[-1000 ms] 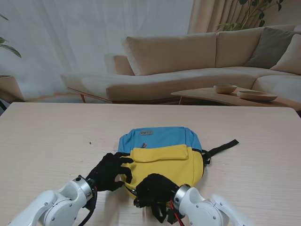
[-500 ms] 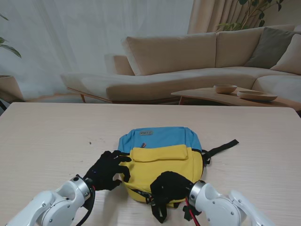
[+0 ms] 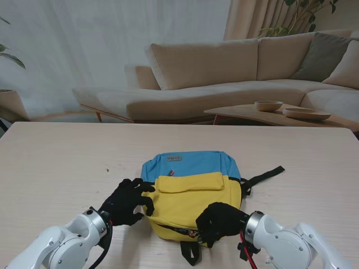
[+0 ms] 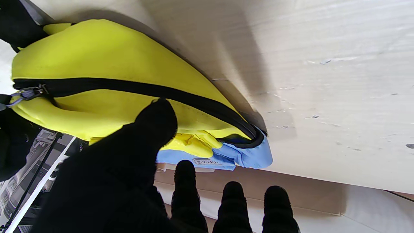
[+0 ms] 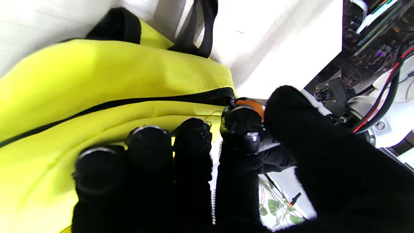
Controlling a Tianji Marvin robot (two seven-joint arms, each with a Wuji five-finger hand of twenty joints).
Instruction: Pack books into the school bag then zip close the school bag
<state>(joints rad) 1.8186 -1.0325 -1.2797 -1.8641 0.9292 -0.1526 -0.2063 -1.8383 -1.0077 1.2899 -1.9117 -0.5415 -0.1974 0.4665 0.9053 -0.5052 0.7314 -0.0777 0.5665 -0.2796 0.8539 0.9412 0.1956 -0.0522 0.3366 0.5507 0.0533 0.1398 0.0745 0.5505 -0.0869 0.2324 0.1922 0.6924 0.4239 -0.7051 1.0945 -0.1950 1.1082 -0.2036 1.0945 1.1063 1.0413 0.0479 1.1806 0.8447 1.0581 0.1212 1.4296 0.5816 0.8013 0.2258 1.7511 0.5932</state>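
School bag point(image 3: 190, 190) lay flat near the desk point(image 3: 56, 162) edge closest to me, roughly midway along it, yellow part toward me, blue part toward the far edge. Black strap point(image 3: 263, 175) trailed off toward the right edge. No books visible on the desk, so I judged they were already inside and the step in hand was zipping.

My left hand point(image 3: 128, 202) sat against the bag's left side with fingers spread, thumb point(image 4: 155, 121) pressed on the yellow fabric just beside the black zipper line point(image 4: 136, 88), other fingers clear of the bag. It gripped nothing; I judged it was there as a brace so the bag would not slide or bunch under the pull.

My right hand point(image 3: 219, 222) was at the bag's near right corner, fingers curled. In the right wrist view the index fingertip and thumb point(image 5: 304, 129) closed around something small and orange at the end of the zipper track point(image 5: 129, 101), most likely the zipper pull point(image 5: 250, 104); I took that as a pinch on it, though the pull itself was mostly hidden. The track looked closed along the stretch seen there.

In the left wrist view a metal slider point(image 4: 30, 93) showed on the zipper right beside my right hand; whether the seam was fully shut, I could not tell.

Risk as judged: the pinch slipping off a small pull, or fabric catching.
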